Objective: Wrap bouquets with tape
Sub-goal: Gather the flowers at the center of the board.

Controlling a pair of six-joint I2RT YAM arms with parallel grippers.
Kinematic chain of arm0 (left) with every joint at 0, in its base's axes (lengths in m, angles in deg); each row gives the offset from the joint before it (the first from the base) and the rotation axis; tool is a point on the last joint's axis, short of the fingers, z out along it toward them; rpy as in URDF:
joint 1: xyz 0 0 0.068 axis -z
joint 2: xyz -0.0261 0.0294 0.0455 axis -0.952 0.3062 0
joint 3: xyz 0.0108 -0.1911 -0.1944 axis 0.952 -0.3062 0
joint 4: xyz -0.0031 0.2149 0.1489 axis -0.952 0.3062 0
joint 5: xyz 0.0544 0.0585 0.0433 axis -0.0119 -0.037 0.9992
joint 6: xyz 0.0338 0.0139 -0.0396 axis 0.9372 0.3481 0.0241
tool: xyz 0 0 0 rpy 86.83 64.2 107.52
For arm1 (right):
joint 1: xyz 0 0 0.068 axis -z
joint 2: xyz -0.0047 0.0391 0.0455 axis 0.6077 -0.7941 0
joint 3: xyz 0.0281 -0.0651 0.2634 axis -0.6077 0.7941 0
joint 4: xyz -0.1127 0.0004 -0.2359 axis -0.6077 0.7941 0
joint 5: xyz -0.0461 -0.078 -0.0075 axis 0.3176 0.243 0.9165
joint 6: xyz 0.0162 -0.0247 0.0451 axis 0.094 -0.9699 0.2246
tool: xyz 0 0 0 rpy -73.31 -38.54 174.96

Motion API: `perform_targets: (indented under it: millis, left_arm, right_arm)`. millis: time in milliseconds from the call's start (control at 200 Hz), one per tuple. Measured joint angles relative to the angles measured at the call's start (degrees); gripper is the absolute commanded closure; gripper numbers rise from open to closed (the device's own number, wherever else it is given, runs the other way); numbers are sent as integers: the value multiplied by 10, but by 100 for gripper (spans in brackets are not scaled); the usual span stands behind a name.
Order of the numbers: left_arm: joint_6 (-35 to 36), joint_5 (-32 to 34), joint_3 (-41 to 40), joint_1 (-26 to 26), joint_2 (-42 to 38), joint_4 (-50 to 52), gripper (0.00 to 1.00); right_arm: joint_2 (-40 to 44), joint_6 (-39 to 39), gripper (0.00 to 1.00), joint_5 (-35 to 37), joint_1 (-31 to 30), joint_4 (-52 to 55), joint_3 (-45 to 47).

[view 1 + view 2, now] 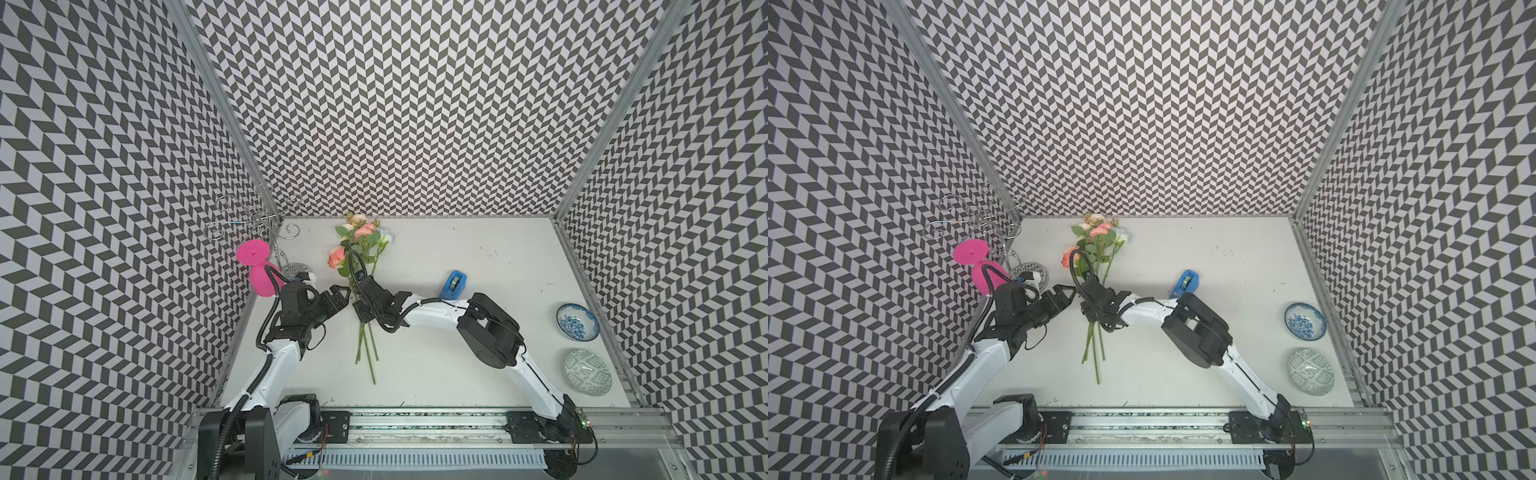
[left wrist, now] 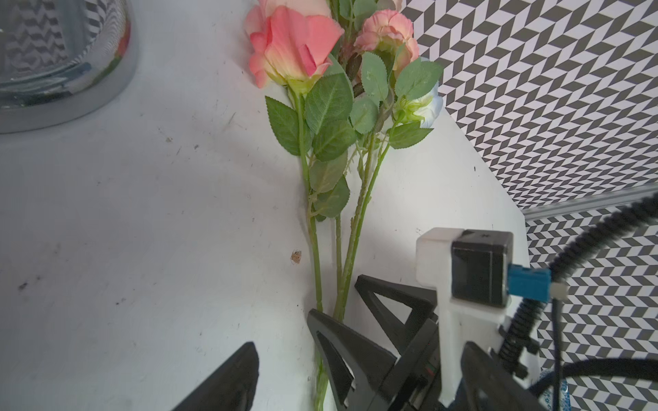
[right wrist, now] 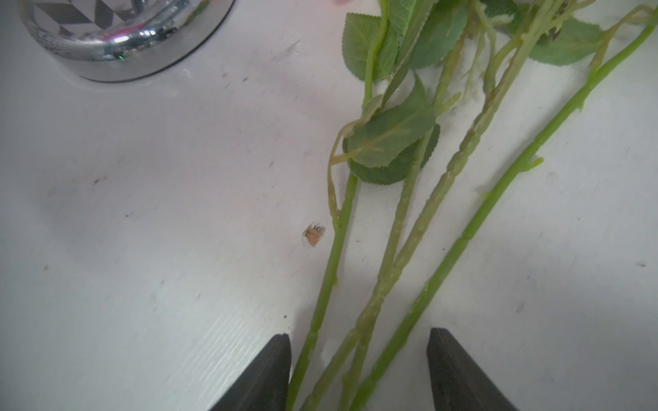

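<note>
Because the artificial roses (image 1: 360, 253) (pink, peach and white blooms on long thin green stems) lie flat on the white tabletop (image 1: 478, 353) between the two arms, blooms toward the back wall, we judge them light and springy. The slick stems are likely to fan apart, so the bare stretch below the leaves is the place to take hold. The right gripper (image 3: 359, 370) straddles that stretch, jaws apart around the stems, not clenched on them. The left gripper (image 1: 338, 296) hangs released just beside the stems, holding nothing. The bright blue plastic tape dispenser (image 1: 454, 284) stands well apart, close behind the right forearm, which blocks a straight reach. A pink goblet (image 1: 262, 278) and a silver wire stand (image 1: 253, 220) crowd the left arm. Two patterned bowls (image 1: 577, 322) sit far to the right.
</note>
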Motion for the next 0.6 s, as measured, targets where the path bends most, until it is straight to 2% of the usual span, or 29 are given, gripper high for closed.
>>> perform_targets:
  millis: [155,235,260,350,370,601]
  left_arm:
    - [-5,-9,-5,-2,0,-8,11]
    - [-6,-11,-5,-2,1,-8,11]
    - [-6,-12,-5,-2,1,-8,11]
    - [-6,-12,-5,-2,1,-8,11]
    - [-6,-12,-5,-2,1,-8,11]
    - [0,-12,-5,-2,-2,-7,12]
  right_arm:
    - [-11,-3,57,13,0,14,-19]
    - [-12,-3,67,17,0,27,-24]
    - [-12,-3,73,17,0,32,-26]
    - [-12,-7,80,19,2,51,-32]
    - [-12,-9,85,19,4,57,-34]
    - [-2,-41,90,-6,19,110,-40]
